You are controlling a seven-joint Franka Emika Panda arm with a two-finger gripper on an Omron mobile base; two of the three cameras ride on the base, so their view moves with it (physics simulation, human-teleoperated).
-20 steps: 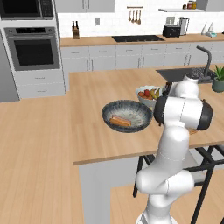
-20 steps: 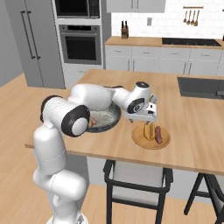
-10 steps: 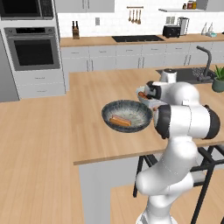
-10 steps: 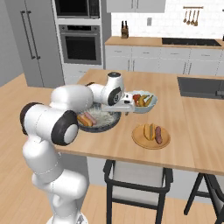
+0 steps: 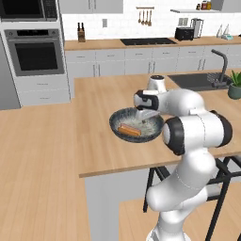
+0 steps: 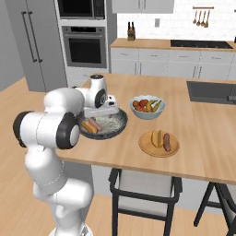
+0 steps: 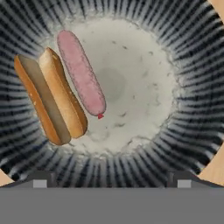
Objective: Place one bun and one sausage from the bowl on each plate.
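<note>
The dark grey bowl (image 7: 192, 65) lies right under my gripper (image 7: 112, 181), whose fingertips (image 7: 41, 179) stand wide apart with nothing between them. In the bowl a golden bun (image 7: 50, 98) lies beside a pinkish sausage (image 7: 81, 72). From the right base, the gripper (image 6: 107, 109) hovers open over the bowl (image 6: 115, 128), with the bun (image 6: 88, 126) and sausage (image 6: 95, 123) at its left side. The tan plate (image 6: 148, 148) to the right holds a bun (image 6: 158, 137) and a sausage (image 6: 167, 142). The left base view shows the gripper (image 5: 147, 114) above the bowl (image 5: 117, 126) and bun (image 5: 129, 130).
A pale fruit bowl (image 6: 147, 107) with bananas and other fruit stands just behind and right of the dark bowl. A sink (image 6: 212, 91) is set in the counter at the far right. The counter's front edge (image 6: 138, 163) runs close to both the bowl and the plate.
The arm has swung left from above the tan plate to over the dark bowl. The gripper has stayed open and empty.
</note>
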